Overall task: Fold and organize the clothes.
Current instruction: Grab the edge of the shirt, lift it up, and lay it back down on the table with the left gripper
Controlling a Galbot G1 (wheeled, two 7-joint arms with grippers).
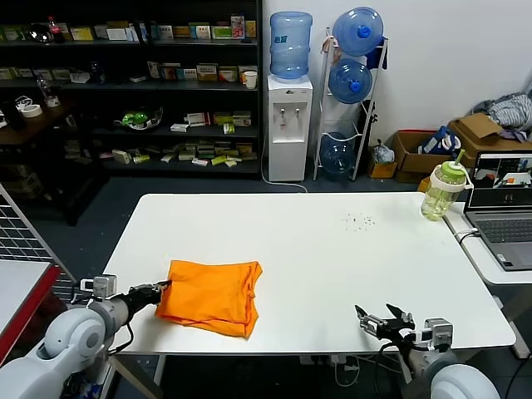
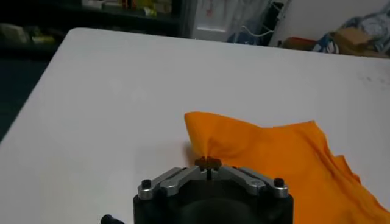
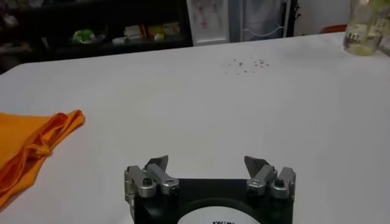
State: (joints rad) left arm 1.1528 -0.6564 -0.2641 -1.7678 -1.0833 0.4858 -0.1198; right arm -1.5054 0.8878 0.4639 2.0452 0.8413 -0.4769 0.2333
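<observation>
The orange T-shirt [image 1: 212, 297] lies folded into a rough rectangle on the white table [image 1: 316, 249], near its front left. No lettering shows. My left gripper [image 1: 160, 290] is at the shirt's left edge, shut on a pinch of the orange cloth [image 2: 210, 149]. My right gripper [image 1: 382, 320] is open and empty, low over the table's front right, well apart from the shirt. In the right wrist view the shirt's edge [image 3: 36, 143] shows at the side, far from the open fingers [image 3: 156, 165].
A green-capped bottle [image 1: 443, 191] stands at the table's back right corner, next to an open laptop [image 1: 503, 212] on a side table. Small dark specks [image 1: 359, 221] lie on the table. Shelves, a water dispenser [image 1: 289, 125] and boxes stand beyond the far edge.
</observation>
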